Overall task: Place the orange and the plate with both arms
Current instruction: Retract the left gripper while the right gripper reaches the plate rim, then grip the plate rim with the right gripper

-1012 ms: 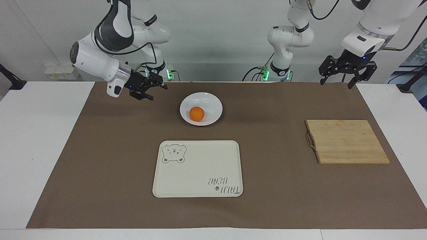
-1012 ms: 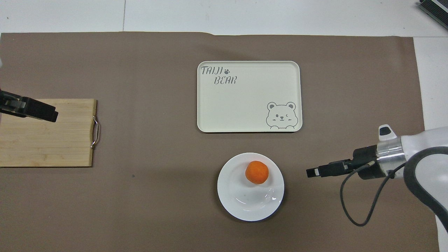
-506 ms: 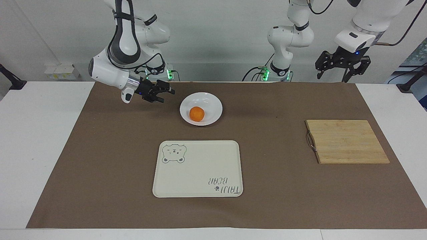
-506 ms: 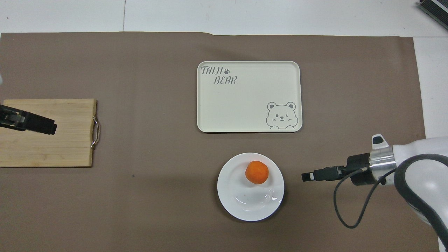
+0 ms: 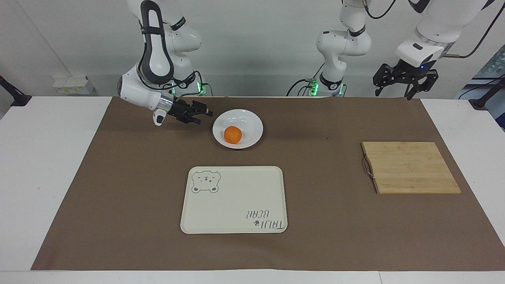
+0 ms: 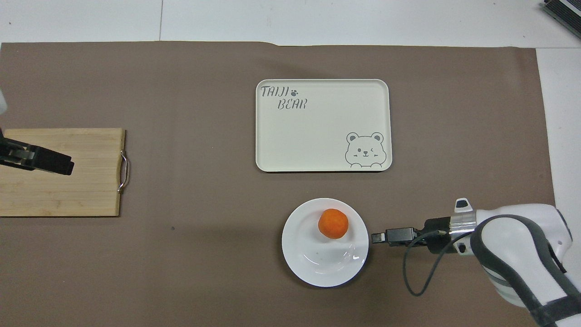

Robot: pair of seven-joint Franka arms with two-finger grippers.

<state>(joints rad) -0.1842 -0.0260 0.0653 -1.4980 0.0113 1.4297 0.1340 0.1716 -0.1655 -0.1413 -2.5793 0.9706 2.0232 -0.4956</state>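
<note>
- The right claw (image 5: 204,116) is low just beside the plate (image 5: 252,120), fingers wide apart and holding nothing; the left claw (image 5: 396,87) waits high, wide open.
- The orange (image 5: 232,135) lies in the plate.
- I judge the step is reaching for the rim; next it must grip the rim without tipping.
- The tray (image 5: 232,225) lies farther from the robots.

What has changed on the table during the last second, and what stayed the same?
The right gripper moved sideways toward the plate and is now just beside its rim, holding nothing. The left gripper barely moved and waits above the table's edge. The orange, plate, tray and cutting board did not move.
</note>
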